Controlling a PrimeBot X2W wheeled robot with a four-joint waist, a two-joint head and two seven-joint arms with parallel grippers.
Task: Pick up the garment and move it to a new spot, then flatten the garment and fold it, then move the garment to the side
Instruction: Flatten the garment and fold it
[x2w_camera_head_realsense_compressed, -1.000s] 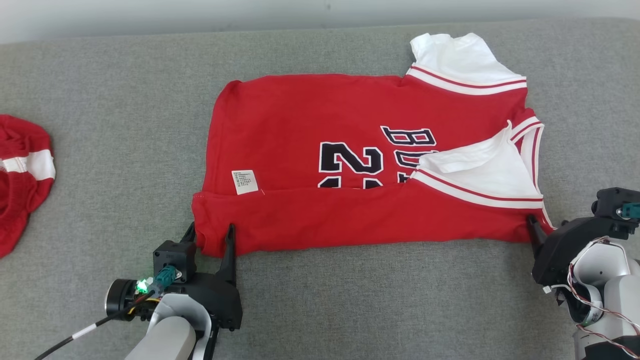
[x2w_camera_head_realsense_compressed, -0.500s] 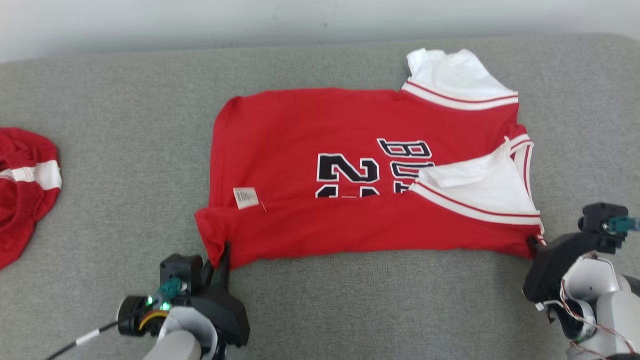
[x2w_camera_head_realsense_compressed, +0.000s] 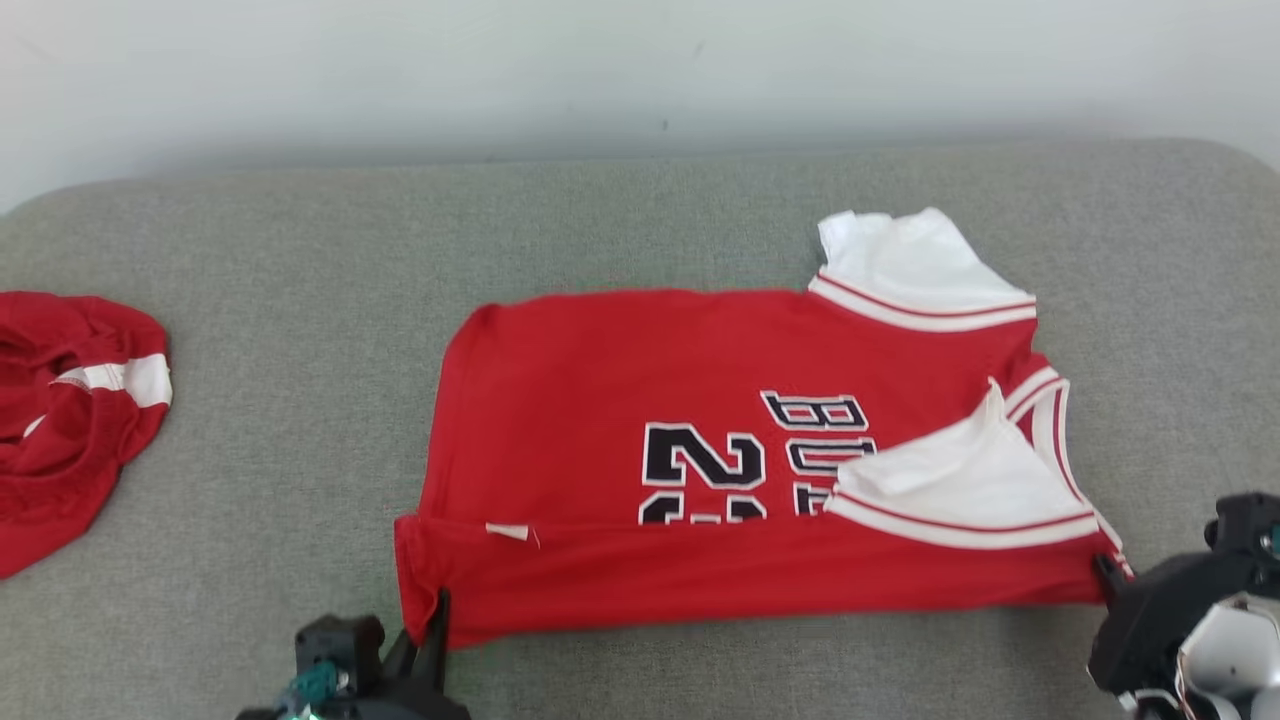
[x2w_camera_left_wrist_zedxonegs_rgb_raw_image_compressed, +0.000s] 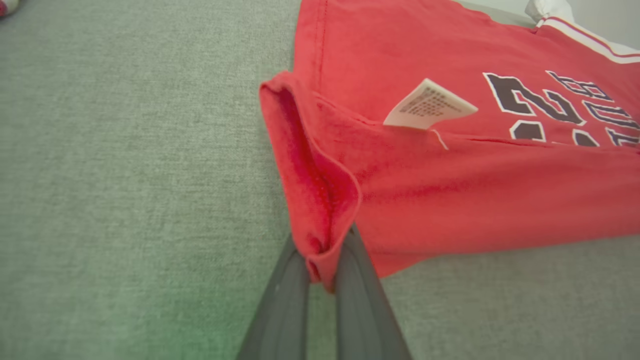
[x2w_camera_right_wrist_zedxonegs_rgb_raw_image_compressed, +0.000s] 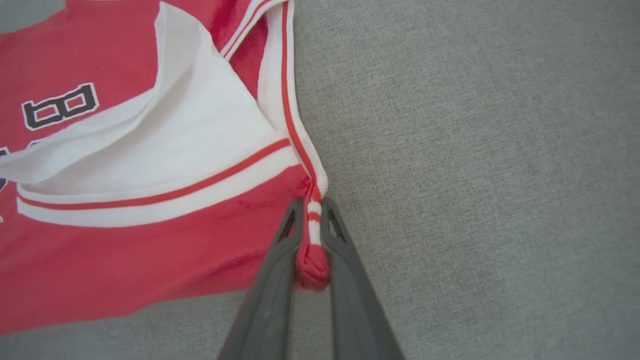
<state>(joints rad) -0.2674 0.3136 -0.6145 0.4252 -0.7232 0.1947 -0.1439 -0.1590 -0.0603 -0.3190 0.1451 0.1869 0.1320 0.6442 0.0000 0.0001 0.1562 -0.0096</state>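
Softly creased red jersey (x2w_camera_head_realsense_compressed: 600, 400) lies on coarse grey upholstery (x2w_camera_head_realsense_compressed: 300, 260)

My head camera looks forward and down from well back, taking in the whole red jersey (x2w_camera_head_realsense_compressed: 620, 420) on the grey cushion (x2w_camera_head_realsense_compressed: 250, 420), with the wall (x2w_camera_head_realsense_compressed: 600, 70) at 12 o'clock. My left wrist camera sits low and near, sighting along the left gripper (x2w_camera_left_wrist_zedxonegs_rgb_raw_image_compressed: 324, 240) at the hem corner, which the head view has at 7 o'clock. My right wrist camera looks down along the right gripper (x2w_camera_right_wrist_zedxonegs_rgb_raw_image_compressed: 312, 202) at the striped-trim corner, 4 o'clock in the head view
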